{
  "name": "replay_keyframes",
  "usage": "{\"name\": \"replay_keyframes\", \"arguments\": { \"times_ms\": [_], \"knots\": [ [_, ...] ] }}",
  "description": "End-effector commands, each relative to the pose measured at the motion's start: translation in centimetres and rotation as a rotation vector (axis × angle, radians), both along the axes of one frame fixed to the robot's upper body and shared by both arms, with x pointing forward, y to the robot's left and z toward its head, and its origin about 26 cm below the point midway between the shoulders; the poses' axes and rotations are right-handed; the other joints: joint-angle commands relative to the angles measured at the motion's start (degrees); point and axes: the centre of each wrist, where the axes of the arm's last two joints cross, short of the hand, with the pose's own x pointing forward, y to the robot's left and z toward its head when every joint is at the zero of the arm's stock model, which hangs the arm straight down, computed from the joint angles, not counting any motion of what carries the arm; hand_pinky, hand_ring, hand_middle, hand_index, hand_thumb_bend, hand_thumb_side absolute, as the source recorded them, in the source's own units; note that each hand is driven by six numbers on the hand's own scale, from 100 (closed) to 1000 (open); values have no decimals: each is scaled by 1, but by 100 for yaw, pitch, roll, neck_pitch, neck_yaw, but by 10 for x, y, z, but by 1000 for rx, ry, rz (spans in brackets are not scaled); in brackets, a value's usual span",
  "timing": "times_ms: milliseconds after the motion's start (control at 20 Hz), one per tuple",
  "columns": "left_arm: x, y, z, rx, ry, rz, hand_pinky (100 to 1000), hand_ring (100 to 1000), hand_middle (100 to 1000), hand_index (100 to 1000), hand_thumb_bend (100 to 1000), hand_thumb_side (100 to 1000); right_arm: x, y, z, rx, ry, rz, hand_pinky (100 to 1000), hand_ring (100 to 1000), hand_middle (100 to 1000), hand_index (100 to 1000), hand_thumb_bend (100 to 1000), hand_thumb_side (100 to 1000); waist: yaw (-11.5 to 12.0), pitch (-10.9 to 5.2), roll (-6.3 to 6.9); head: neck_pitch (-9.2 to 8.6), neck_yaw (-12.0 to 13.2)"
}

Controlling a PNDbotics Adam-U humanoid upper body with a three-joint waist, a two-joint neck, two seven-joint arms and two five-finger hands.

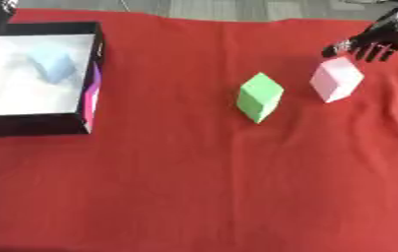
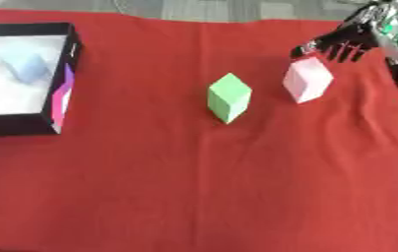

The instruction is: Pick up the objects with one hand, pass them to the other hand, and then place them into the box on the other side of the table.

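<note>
The right hand [image 1: 371,43] hangs just over the pink block [image 1: 335,78], fingers spread, holding nothing. It should shift left, drop, then squeeze both sides.

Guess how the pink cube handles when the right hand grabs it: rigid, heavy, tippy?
The pink cube has flat faces and crisp edges, so it's probably rigid and won't roll. It looks like light foam or plastic. The right hand hovers above it, fingers spread downward; a push would likely slide it on the red cloth.

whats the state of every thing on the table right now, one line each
Right hand: open, fingers pointing down just above the pink cube.
Pink cube: on the red cloth, not gripped.
Green cube: on the cloth, untouched.
Pale blue cube: inside the box.
Black-walled box: open-topped.
</note>
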Motion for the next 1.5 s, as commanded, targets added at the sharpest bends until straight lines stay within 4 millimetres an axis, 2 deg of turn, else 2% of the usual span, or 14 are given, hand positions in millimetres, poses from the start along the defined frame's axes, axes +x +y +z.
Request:
{"name": "replay_keyframes", "arguments": {
  "times_ms": [50, 800, 1200, 1500],
  "knots": [
    [-3, 5, 12, 43, -22, 15, 720, 732, 611, 686, 157, 738, -3, -19, 16, -15, -24, -30, 908, 885, 814, 890, 596, 740, 2, -147, -55, 37, 38],
    [-3, 5, 9, 46, -9, 10, 721, 732, 607, 679, 143, 746, -4, -26, 13, -14, -8, -19, 906, 885, 814, 896, 564, 850, -12, -135, -55, 37, 75],
    [-3, 4, 9, 45, -7, 6, 721, 732, 604, 678, 142, 747, -7, -22, 16, -26, -29, -5, 904, 880, 807, 891, 582, 799, -17, -126, -71, 37, 92],
    [-3, 4, 8, 46, -2, 5, 721, 732, 602, 677, 142, 748, -12, -11, 19, -66, -44, -6, 906, 877, 805, 891, 589, 801, -14, -112, -77, 37, 99]
  ]
}}
